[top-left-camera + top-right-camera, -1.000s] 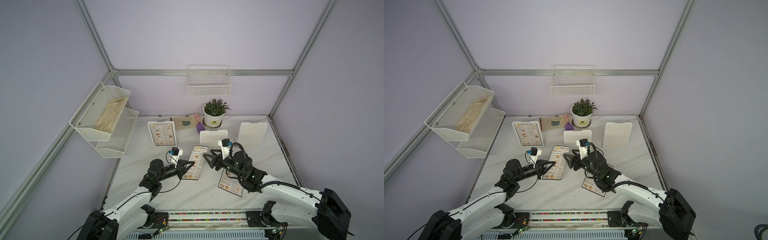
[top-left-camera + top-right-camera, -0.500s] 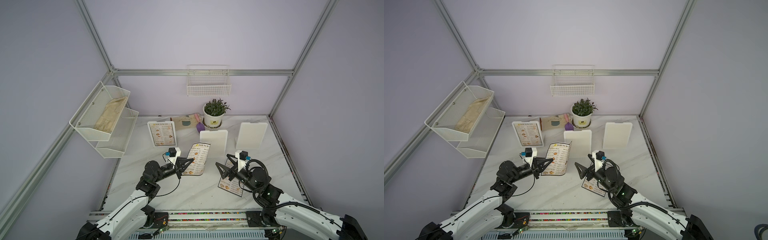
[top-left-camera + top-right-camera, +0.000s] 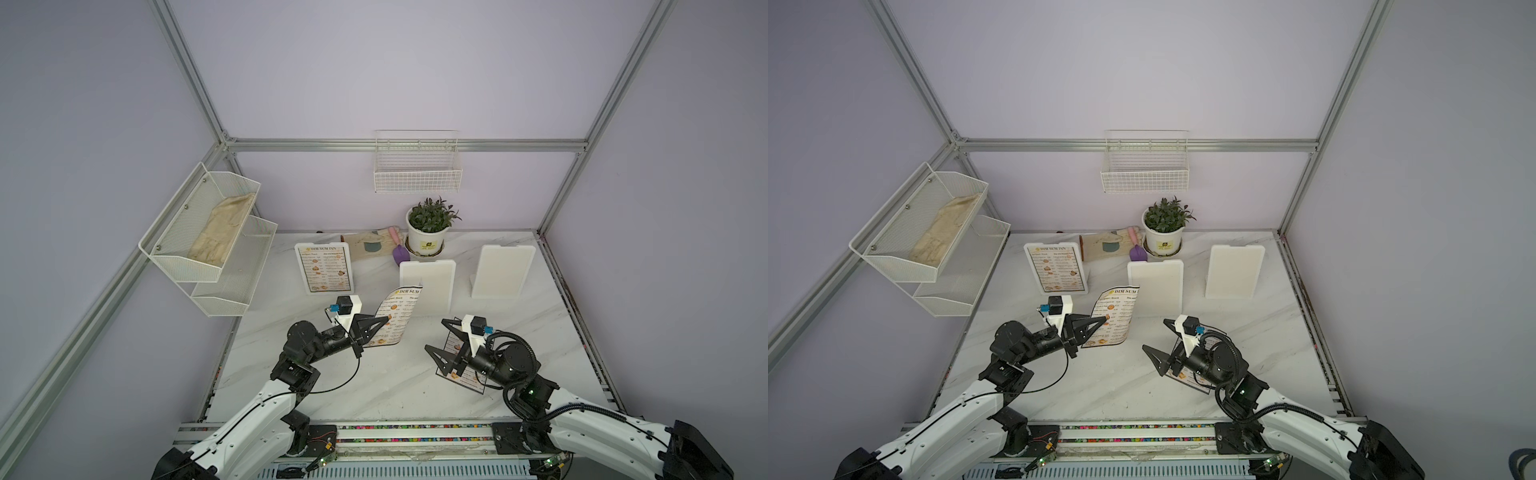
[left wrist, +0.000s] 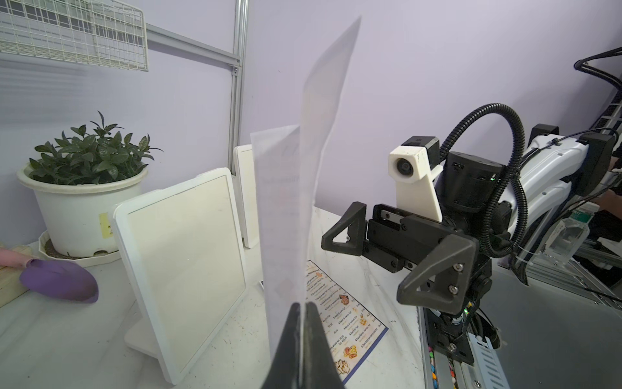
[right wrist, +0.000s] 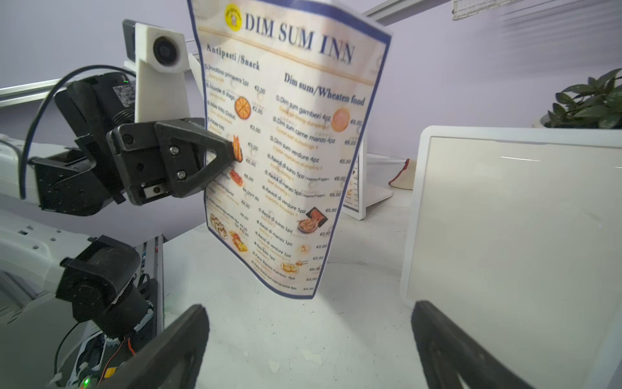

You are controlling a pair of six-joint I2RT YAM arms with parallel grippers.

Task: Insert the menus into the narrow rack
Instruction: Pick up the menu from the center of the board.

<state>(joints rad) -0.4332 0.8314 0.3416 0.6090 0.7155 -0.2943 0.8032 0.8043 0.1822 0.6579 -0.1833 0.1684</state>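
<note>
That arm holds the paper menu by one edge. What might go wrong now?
The held menu is pinched at one side edge by the left end effector and bows, so it may flop or slip. Bent like that, its lower edge could miss the empty stand. The open right end effector hovers over the menu on the table and might scuff it.

Three menus: framed menu [image 3: 326, 270] at 11 o'clock, held menu [image 3: 398, 316] at centre, flat menu [image 4: 341, 320] at 4 o'clock. Three white stands: left stand [image 3: 331, 291], middle stand [image 3: 436, 278], right stand [image 3: 500, 270]. Two end effectors: left end effector [image 3: 387, 318], right end effector [image 3: 434, 333]. One plant [image 3: 430, 218], one scoop [image 3: 400, 254], one wire basket [image 3: 417, 178], one two-tier shelf [image 3: 183, 220], one cloth [image 3: 220, 232].
</note>
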